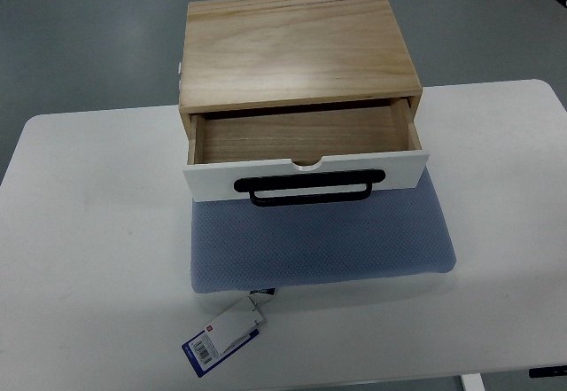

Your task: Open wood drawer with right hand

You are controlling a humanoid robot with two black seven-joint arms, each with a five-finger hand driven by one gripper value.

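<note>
Wood drawer (306, 138) sits pulled out of its cabinet, center of the frame, sliding toward the bottom edge. I see its light wood floor and side walls exposed, nothing visible inside. White front panel (306, 176) faces me, with a small half-round notch at the middle of its top edge. Black handle (308, 188) runs across the lower part of that panel, a flat bar loop, horizontal.

Wooden cabinet (297, 47) holding the drawer is in the upper center, plain pale wood top with visible grain, slightly turned so its right end sits slightly higher in the frame than its left. Small white bit shows at its left side, too small to tell what.

Cabinet and drawer rest on a blue-grey pad (323, 240), which spreads below the drawer front toward lower center. The drawer front overhangs the pad's upper edge. A paper tag (223, 336) with a blue border and a barcode hangs off the pad's lower left corner, lying on the table, tilted.

White table (89, 231) fills most of the frame; grey floor shows across the top. A brown object is cut off at the upper right corner, cannot tell what it is.

No robot hand in my view, neither left nor right, so I cannot tell how the fingers are set.
</note>
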